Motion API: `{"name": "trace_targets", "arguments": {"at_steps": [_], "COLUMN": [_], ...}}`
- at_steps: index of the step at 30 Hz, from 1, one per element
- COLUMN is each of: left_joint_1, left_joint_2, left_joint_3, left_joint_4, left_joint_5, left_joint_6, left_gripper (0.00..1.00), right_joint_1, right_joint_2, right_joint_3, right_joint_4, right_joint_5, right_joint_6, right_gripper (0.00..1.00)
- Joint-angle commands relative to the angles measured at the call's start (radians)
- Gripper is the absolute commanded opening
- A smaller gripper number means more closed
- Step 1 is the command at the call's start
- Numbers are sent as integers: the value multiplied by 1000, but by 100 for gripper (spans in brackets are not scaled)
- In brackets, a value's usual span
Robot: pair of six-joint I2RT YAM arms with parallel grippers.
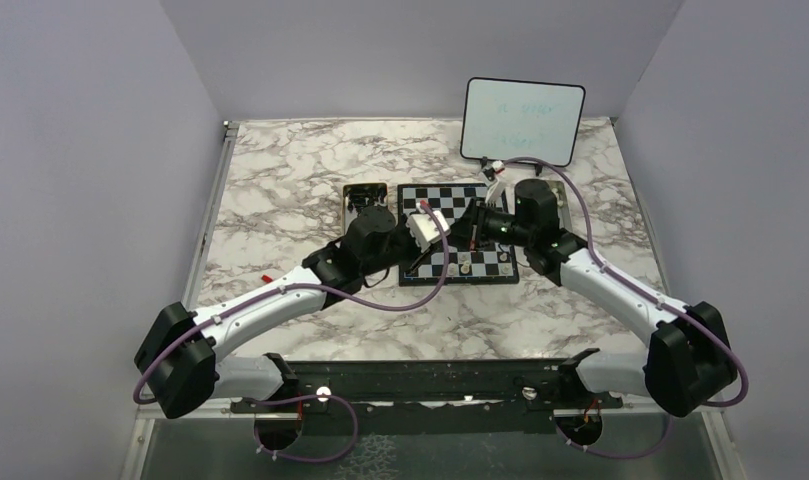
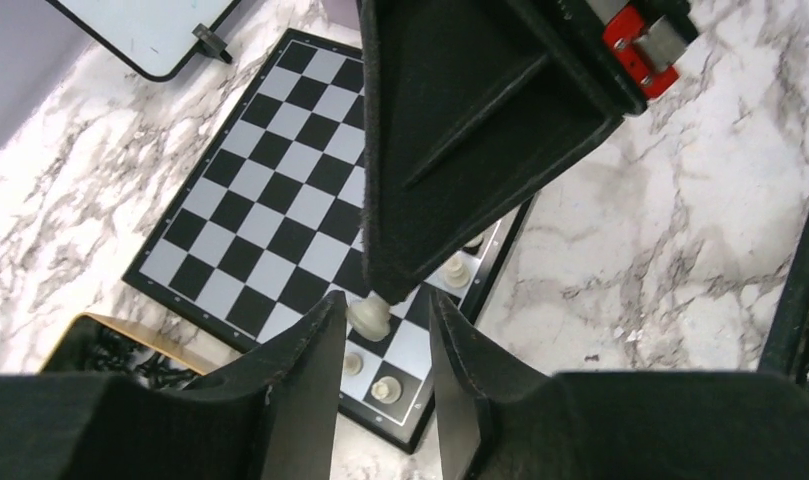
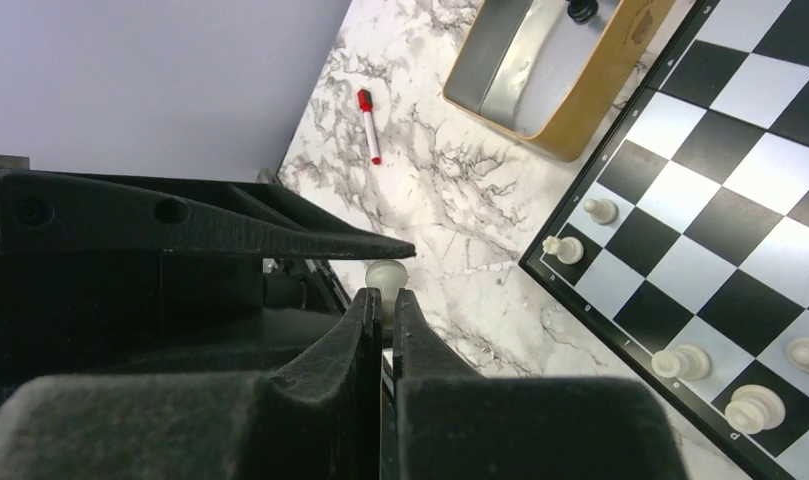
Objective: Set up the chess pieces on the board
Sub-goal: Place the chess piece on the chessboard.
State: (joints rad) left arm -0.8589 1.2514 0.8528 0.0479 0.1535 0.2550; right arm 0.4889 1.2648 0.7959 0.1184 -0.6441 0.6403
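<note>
Over the left side of the board the two grippers meet tip to tip. My right gripper is shut on a small cream chess piece, pinched at its very tips. In the left wrist view the same piece hangs from the right gripper's tip between the fingers of my left gripper. That gripper is open, and the piece lies close against its left finger. A few cream pieces stand on the board's near rows.
A metal tray with black pieces sits left of the board. A red marker lies on the marble farther left and nearer to me. An upright whiteboard stands at the back right.
</note>
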Motion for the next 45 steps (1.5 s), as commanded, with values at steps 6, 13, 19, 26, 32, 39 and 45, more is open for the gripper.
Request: {"name": "trace_targets", "arguments": {"at_steps": [6,13,19,26,32,39,45], "left_joint_1": [-12,-10,55,177,178,177,178], "left_joint_2": [-31,-60,-78,-143,-258,-313,-320], "left_joint_3": [-34,-18,5,-27,-132,-185,-181], "left_joint_4": [56,-65,-139,-210,-192,-168,-177], "left_joint_5": [-10,-37,-67,-35,-71,-94,-71], "left_joint_6": [-88,-71,-125,-135,-68,-27,-24], "left_gripper": [64,99,99,99,99,99,99], "right_joint_1": [8,7,5,-21,-73,-89,-89], "right_joint_2": [6,51,138,276,405,515,568], "right_joint_3": [170,315,403,484,558,595,589], "right_joint_4": [-294,-605,-771,-883,-970,-985,-1001], "right_joint_5": [294,616,791,821,794,669,657], "right_joint_6": [-192,-389,-469,-507,-545,-563,-567], "right_gripper": [4,4,5,6,6,6,6]}}
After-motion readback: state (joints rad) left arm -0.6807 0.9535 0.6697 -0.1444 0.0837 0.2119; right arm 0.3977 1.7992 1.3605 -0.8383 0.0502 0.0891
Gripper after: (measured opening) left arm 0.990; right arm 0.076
